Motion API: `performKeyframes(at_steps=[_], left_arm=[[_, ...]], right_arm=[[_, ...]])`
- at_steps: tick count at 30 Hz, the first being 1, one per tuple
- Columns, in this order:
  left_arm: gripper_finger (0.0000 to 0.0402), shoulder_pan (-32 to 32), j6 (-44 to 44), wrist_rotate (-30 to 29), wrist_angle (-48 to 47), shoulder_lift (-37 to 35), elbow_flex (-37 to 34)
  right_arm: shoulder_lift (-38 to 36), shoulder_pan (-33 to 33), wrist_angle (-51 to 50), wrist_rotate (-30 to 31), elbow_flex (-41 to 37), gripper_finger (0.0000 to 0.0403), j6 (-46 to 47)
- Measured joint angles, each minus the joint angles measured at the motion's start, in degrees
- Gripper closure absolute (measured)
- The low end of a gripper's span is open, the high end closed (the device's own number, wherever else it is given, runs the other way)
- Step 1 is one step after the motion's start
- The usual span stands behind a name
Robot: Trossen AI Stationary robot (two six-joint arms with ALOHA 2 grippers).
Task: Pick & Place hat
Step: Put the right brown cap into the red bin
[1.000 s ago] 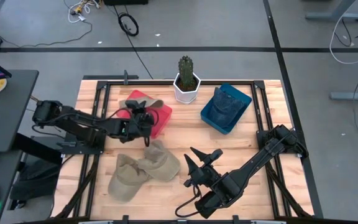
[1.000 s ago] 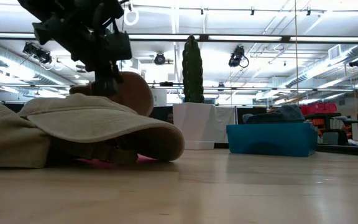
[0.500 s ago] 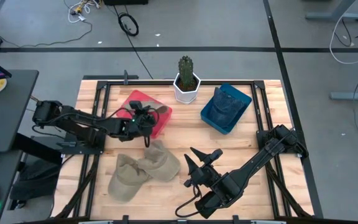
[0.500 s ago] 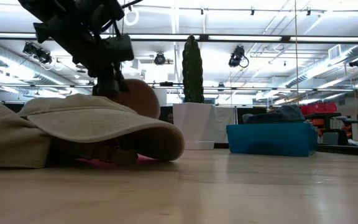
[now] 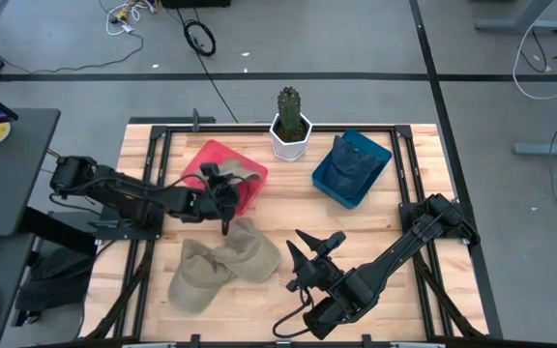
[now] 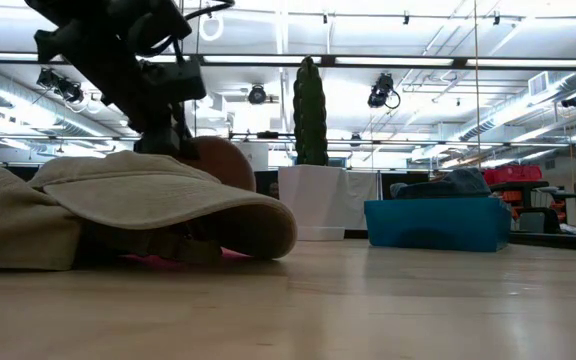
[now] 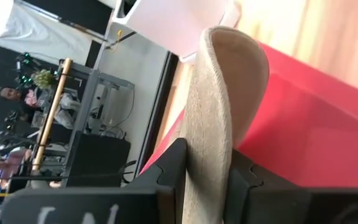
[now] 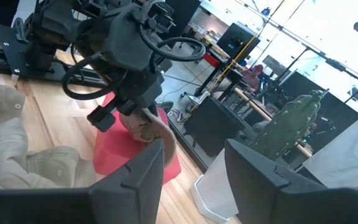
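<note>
Wooden slats make up the counter [image 5: 288, 217], ringed by grey floor and cables. Two beige hats [image 5: 222, 261] lie heaped at its front left. A red tray [image 5: 219, 169] sits at the back left, a blue bin [image 5: 350, 169] holding denim at the back right, a potted cactus [image 5: 289, 123] between them. The left gripper [image 5: 226, 188] hangs over the tray's front edge, fingers [image 7: 166, 177] closed on a tan hat brim [image 7: 219, 99]. The right gripper [image 5: 314, 253] waits near the front, fingers spread, empty.

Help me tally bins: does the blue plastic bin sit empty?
No, the high view shows a dark blue denim hat inside the blue plastic bin.
</note>
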Motion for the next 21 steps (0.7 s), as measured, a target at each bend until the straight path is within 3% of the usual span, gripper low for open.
performKeyframes(at_steps=[5,15,21], left_arm=[[0.0302,-1.65,-0.62,2.99,-0.28,0.00,-0.02],[0.0156,-2.31,-9.05,13.51,-4.74,0.09,-0.13],[0.0133,-2.29,-13.31,20.15,-8.80,-0.59,0.02]], right_arm=[[0.00,0.00,0.00,0.01,0.00,0.0231,0.00],[0.00,-0.02,0.03,0.02,0.00,0.0231,0.00],[0.00,-0.06,0.04,0.00,0.00,0.0231,0.29]])
